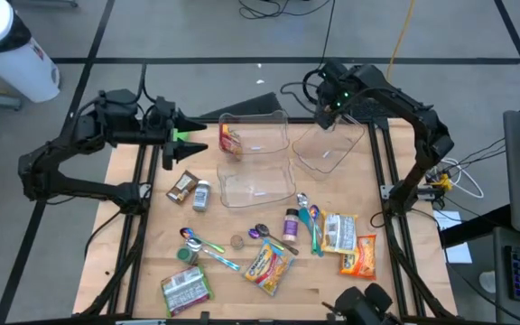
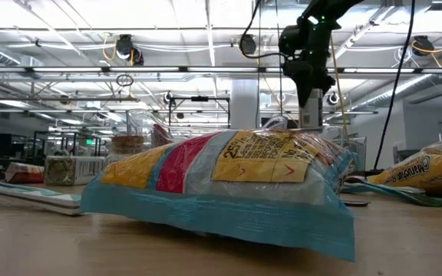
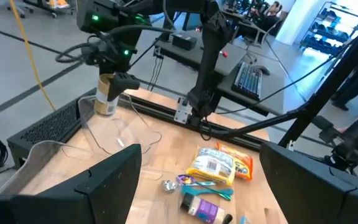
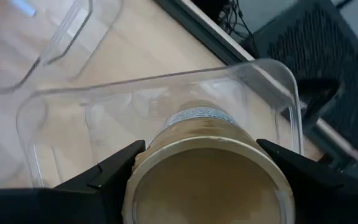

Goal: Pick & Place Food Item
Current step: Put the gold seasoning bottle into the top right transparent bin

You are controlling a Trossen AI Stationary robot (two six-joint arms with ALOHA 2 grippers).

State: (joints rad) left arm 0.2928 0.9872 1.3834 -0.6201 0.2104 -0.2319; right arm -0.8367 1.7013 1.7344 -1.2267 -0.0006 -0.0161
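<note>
Jar (image 4: 204, 168), tan with a pale label, clamped between the right gripper's (image 1: 330, 116) two dark fingers (image 4: 104, 177), held above the open top of a clear plastic bin (image 1: 328, 146) at the table's (image 1: 152, 253) far right.

From left to right in the high view:
- Left gripper (image 1: 188, 135) hovering at the far left edge of the table, fingers spread wide apart, holding nothing.
- Small brown packet (image 1: 182, 185) and a grey can (image 1: 202, 195) just below it, side by side.
- Second clear bin (image 1: 253, 134) near centre, with a red-and-yellow packet (image 1: 231, 138) inside against its left wall.
- Third clear bin (image 1: 256, 183) just in front of that one.
- Green-and-white packet (image 1: 186, 289) at the near left edge.
- Spoons (image 1: 206, 246) and a small round lid (image 1: 236, 241) scattered across the middle.
- Yellow-and-red snack bag (image 1: 269, 264) near front centre, filling the low view.
- Small purple-labelled bottle (image 1: 291, 220) beside blue-green utensils (image 1: 315, 230).
- Pale noodle packet (image 1: 337, 231) and an orange packet (image 1: 357, 255) at right, touching.

Seen from the left wrist: right gripper with the jar (image 3: 106, 96) over the bin's rim (image 3: 114, 127).
</note>
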